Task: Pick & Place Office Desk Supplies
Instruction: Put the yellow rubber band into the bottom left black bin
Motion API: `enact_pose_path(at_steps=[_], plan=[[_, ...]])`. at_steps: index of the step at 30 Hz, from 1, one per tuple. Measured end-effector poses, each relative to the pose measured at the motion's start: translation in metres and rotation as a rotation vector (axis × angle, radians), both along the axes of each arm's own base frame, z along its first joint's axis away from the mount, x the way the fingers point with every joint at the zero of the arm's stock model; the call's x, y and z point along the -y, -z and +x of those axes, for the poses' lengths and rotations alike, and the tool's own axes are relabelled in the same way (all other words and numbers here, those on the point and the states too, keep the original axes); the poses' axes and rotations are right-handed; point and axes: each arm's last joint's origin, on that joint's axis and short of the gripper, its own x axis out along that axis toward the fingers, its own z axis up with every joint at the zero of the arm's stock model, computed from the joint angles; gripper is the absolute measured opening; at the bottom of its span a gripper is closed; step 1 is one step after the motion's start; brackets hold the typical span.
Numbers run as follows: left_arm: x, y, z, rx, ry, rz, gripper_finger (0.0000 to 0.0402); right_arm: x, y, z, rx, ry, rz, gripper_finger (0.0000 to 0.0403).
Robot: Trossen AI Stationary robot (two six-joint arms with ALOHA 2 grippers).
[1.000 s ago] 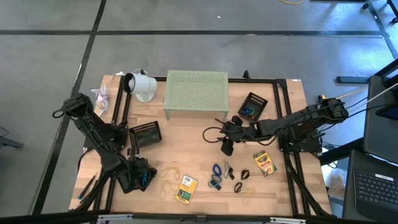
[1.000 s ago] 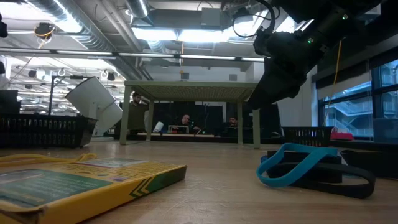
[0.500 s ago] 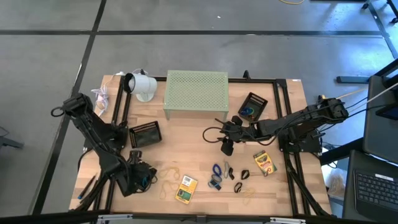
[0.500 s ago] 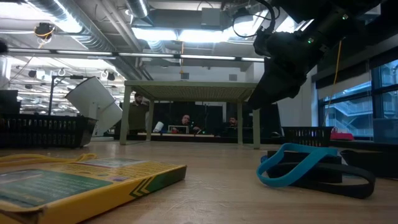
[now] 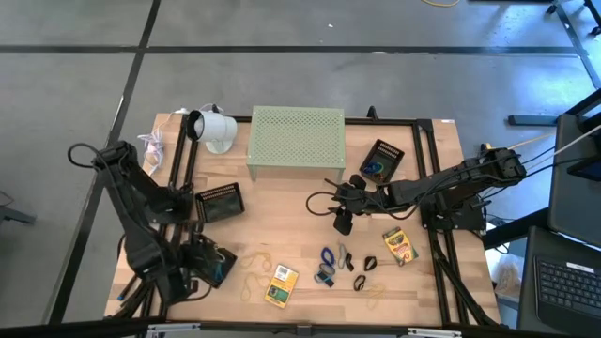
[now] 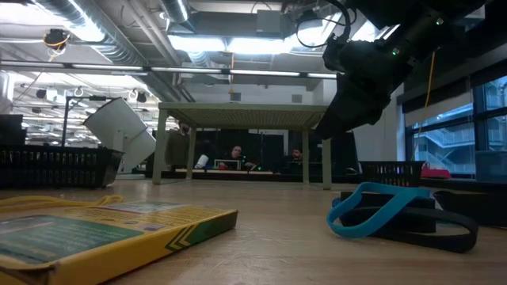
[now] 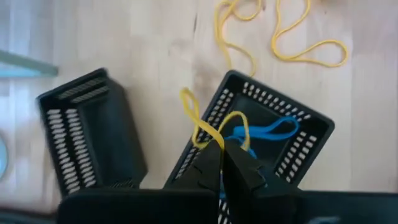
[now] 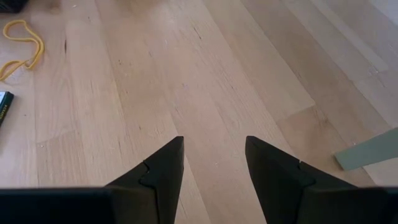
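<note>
A: Which step is in hand?

B: A yellow rubber band (image 7: 205, 127) is pinched between the closed fingers of the left claw (image 7: 222, 163), right over a tilted black mesh bin (image 7: 298, 134) near the tabletop's (image 5: 291, 202) left front corner. A blue band (image 7: 264, 132) is already seen lying inside that bin. By the look of it, the placing stage is reached.

A: What is called for next?

B: Probably the fingers are to be parted so that the thin, limp loop is dropped within the perforated walls; if part of it is draped over the rim, it may be left hanging there.

A: And the remaining supplies?

B: More yellow loops (image 7: 311, 46) are left on the pale wood beside the bin. A flat yellow-green card box (image 5: 280, 285) and black, blue and grey bands are spread along the front middle. A second mesh bin (image 7: 93, 146) is set alongside.

A: The right claw (image 8: 214, 163)?

B: It is held open and empty above bare planks at the tabletop's middle.
</note>
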Motion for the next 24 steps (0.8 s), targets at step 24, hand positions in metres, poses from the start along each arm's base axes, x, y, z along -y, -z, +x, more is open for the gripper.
enact_pose_path(at_steps=[24], plan=[[0.009,0.018,-0.024,0.068,-0.351,-0.152,0.0029,0.000,0.000,0.000,0.000,0.002,0.002,0.0176]])
